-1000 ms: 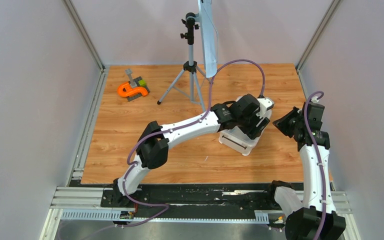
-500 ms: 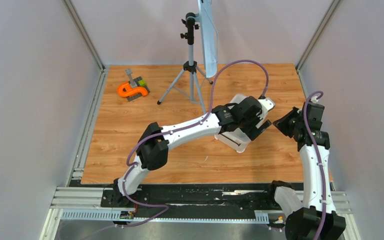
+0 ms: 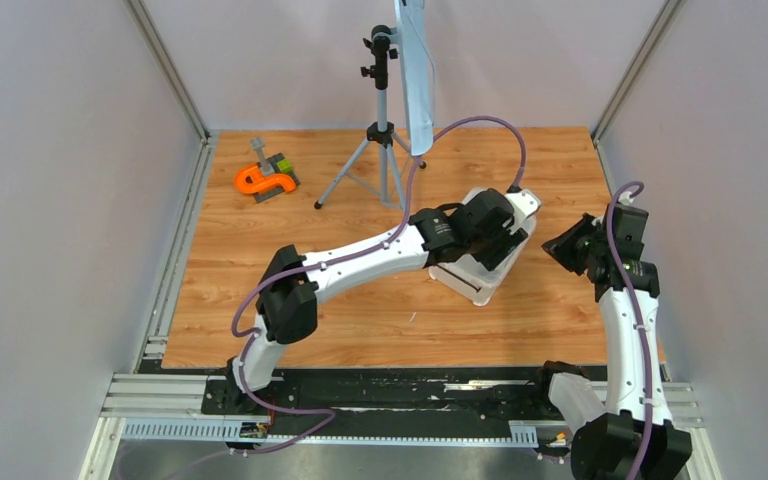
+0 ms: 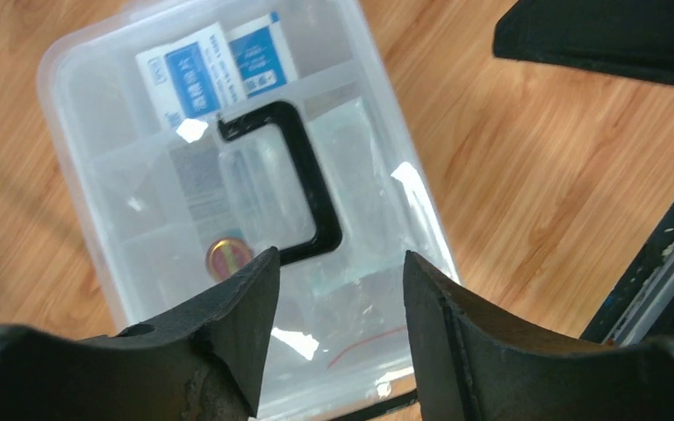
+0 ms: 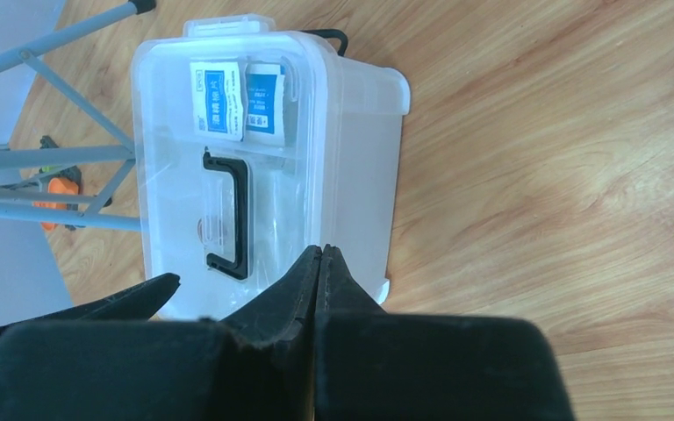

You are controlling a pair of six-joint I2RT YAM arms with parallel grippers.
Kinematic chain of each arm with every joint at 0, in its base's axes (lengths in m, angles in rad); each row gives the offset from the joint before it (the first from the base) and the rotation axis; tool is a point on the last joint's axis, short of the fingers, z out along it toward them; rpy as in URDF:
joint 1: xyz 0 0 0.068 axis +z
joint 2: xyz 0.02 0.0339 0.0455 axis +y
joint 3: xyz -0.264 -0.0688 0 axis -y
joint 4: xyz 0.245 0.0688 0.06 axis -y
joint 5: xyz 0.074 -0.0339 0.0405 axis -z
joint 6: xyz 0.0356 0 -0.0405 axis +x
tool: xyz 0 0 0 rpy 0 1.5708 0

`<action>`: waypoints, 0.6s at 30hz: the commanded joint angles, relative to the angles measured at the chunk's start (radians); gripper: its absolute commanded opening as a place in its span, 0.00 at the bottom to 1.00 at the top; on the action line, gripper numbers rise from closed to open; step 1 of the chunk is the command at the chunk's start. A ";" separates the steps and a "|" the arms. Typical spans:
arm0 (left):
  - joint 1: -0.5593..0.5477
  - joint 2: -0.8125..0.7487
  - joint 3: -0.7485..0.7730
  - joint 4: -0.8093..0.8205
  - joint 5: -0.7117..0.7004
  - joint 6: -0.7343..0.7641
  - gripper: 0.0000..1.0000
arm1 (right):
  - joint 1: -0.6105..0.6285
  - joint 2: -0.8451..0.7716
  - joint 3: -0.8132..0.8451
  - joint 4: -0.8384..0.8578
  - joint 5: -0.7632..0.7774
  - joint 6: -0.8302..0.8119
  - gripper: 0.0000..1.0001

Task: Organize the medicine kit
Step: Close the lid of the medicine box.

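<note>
Surface: a wood-grain tabletop [image 3: 260, 290] is closed in by pale grey panels, and a grey tripod [image 3: 380, 140] carrying a white board stands at its far middle.
Kit position: the white rounded-corner plastic tub [image 3: 465, 278] is seen nearer than the tripod and towards the right arm's side of it, set askew and close beside the tripod's nearest foot.
Lid: the clear lid with its black U-shaped handle [image 4: 311, 193] is seated on the tub; blue-and-white packets [image 4: 197, 79] are seen through it in the divided tray.
Left gripper: the left gripper [image 4: 338, 259] is held above the lid with its fingers spread wide and nothing between them.
Right gripper: the right gripper [image 5: 320, 250] is kept further from the tripod than the tub, fingers pressed together and empty.
Handling: the tub is judged light, stiff and smooth-walled, so it may slide or tip if pushed; the thin lid may flex.
Hold: the handle, lying flat on the lid, is judged the surest grip for lifting; the black clip [image 5: 329, 35] at the lid's end would need undoing first.
Edges and room: open tabletop is seen from the tub to the right panel, while the tripod lies closer; an orange-and-grey tool [image 3: 265, 178] lies on the tripod's other side, well apart from the tub.
</note>
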 commanded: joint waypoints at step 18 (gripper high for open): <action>0.078 -0.216 -0.268 -0.005 -0.183 -0.057 0.41 | 0.436 0.044 0.025 0.063 0.034 0.035 0.00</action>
